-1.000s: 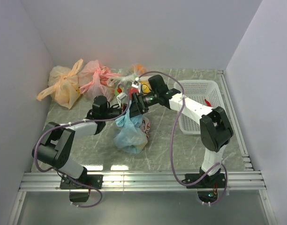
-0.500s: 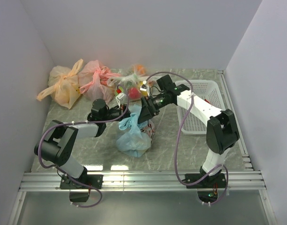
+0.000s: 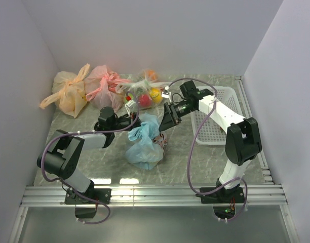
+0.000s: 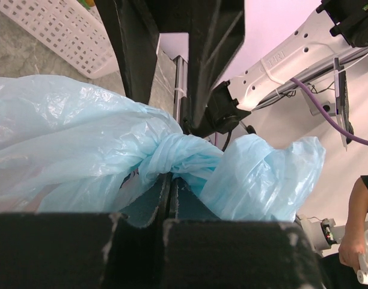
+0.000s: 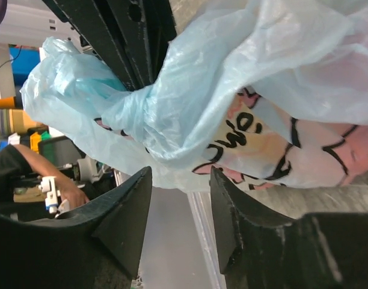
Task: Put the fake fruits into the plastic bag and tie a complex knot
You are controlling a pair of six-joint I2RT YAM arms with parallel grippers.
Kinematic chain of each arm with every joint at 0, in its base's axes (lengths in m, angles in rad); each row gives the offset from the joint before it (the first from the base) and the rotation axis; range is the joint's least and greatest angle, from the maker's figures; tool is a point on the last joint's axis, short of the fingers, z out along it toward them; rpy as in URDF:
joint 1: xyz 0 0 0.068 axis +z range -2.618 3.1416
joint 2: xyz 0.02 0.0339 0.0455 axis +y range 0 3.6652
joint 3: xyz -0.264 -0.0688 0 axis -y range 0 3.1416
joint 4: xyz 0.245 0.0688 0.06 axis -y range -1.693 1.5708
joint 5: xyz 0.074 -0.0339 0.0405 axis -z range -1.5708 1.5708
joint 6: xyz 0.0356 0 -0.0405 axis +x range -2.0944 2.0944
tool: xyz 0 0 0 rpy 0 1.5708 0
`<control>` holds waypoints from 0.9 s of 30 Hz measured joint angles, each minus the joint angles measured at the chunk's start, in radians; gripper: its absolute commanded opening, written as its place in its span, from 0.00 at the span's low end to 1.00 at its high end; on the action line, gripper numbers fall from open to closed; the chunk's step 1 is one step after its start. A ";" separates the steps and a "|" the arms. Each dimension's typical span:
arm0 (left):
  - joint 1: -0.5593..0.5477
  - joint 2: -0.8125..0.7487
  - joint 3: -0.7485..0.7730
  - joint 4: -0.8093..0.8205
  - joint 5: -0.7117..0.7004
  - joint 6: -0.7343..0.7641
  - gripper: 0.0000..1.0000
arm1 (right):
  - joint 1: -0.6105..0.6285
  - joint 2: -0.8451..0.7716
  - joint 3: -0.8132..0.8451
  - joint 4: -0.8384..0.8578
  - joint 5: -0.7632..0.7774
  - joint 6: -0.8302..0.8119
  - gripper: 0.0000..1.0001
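The light blue plastic bag (image 3: 143, 147) with pinkish prints sits bulging on the table between my arms. Its top is bunched into a knot (image 3: 143, 130), also seen in the left wrist view (image 4: 183, 155). My left gripper (image 3: 130, 123) is shut, its pads pinching the blue plastic just below the twist (image 4: 170, 179). My right gripper (image 3: 166, 120) is half open and empty, just right of the bag; its fingers (image 5: 127, 211) stand apart from the printed bag (image 5: 244, 90). No fake fruits show through the blue bag.
A white basket (image 3: 218, 96) stands at the right, under the right arm. At the back lie a clear bag (image 3: 143, 93) with red and yellow fruits, a pink bag (image 3: 105, 85) and an orange bag (image 3: 69, 93). Walls close in on the left, right and back.
My right gripper has moved off the bag's top and drawn back to the right, now half open. The bag has stayed about where it was. The left gripper has kept its hold.
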 measured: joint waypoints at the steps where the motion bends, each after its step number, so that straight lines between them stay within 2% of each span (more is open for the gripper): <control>1: 0.000 0.000 0.000 0.000 0.000 0.000 0.00 | 0.008 0.000 0.000 0.003 0.000 0.005 0.53; 3: 0.000 0.000 0.000 0.000 0.001 0.000 0.00 | 0.024 0.000 0.000 0.016 -0.004 0.013 0.55; 4: 0.000 0.000 0.000 0.000 0.001 0.000 0.00 | 0.034 0.002 0.002 0.019 -0.006 0.014 0.45; 7: 0.000 0.000 0.000 -0.001 0.004 0.002 0.00 | 0.053 0.022 0.017 0.040 -0.013 0.031 0.25; 10: 0.000 0.000 0.000 -0.009 0.010 0.011 0.00 | 0.056 0.051 0.044 0.060 -0.013 0.065 0.18; 20: 0.000 -0.003 0.004 -0.158 0.031 0.132 0.00 | 0.042 0.069 0.082 0.224 -0.014 0.237 0.16; 24: 0.000 -0.001 0.005 -0.100 0.024 0.084 0.00 | 0.051 0.060 0.033 0.315 -0.005 0.294 0.15; 27: -0.001 0.019 0.005 0.011 0.006 -0.001 0.00 | 0.069 0.054 -0.031 0.391 0.001 0.351 0.09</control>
